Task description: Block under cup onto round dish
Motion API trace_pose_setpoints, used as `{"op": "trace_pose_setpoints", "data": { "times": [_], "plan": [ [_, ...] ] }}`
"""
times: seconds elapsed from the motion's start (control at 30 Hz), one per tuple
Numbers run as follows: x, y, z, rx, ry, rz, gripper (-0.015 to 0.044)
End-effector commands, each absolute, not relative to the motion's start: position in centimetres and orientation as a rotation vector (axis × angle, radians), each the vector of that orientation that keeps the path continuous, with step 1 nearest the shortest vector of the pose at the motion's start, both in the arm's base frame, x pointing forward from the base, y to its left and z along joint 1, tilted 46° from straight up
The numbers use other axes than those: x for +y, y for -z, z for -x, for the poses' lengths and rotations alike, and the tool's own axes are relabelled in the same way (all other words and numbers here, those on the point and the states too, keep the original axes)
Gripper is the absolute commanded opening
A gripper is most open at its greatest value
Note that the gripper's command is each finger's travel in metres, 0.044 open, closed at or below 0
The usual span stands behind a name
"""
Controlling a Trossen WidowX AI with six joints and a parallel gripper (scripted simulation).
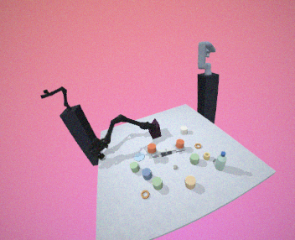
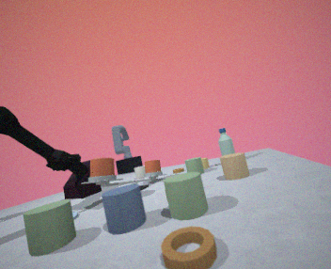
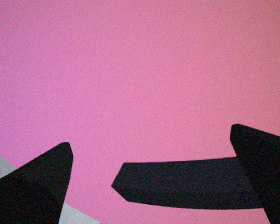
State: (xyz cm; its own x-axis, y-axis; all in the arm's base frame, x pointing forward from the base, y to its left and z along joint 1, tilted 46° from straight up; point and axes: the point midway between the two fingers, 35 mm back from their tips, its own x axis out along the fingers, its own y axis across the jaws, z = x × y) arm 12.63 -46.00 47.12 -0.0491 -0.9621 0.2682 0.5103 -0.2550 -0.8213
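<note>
Two orange-red cups, the left cup [image 1: 152,148] [image 2: 102,166] and the right cup [image 1: 179,143] [image 2: 152,166], stand upright on the end pans of the small balance [image 1: 166,150]. I cannot tell clearly which end is lower. No block shows; the cups hide what is under them. The flat pale blue round dish [image 1: 139,157] lies left of the balance, with no cup above it. My gripper [image 3: 152,143] is open and empty, raised at the table's left edge in the top view. The arm's base merges with a dark box in the top and exterior views.
The dark box [image 1: 155,129] [image 2: 81,188] stands behind the left cup. Green cylinders [image 1: 134,167] [image 1: 157,183], a blue cylinder [image 1: 147,174] and a tan cylinder [image 1: 190,181] stand in front. A white cylinder [image 1: 183,130] is behind; a bottle [image 1: 220,162] and green cylinder [image 1: 194,159] are right.
</note>
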Motion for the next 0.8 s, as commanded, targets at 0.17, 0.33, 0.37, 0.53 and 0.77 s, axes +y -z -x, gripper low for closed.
{"op": "trace_pose_setpoints", "data": {
  "times": [0.17, 0.33, 0.37, 0.53, 0.77],
  "plan": [
    [-42.5, -42.1, -22.0, 0.563, 1.37, 0.825, 0.044],
    [-40.2, -40.2, -25.9, 0.513, 1.252, 0.75, 0.044],
    [-39.7, -39.7, -26.6, 0.513, 1.234, 0.733, 0.044],
    [-37.1, -36.9, -30.2, 0.517, 1.137, 0.648, 0.044],
    [-30.8, -31.8, -35.9, 0.543, 0.959, 0.498, 0.044]
  ]
}}
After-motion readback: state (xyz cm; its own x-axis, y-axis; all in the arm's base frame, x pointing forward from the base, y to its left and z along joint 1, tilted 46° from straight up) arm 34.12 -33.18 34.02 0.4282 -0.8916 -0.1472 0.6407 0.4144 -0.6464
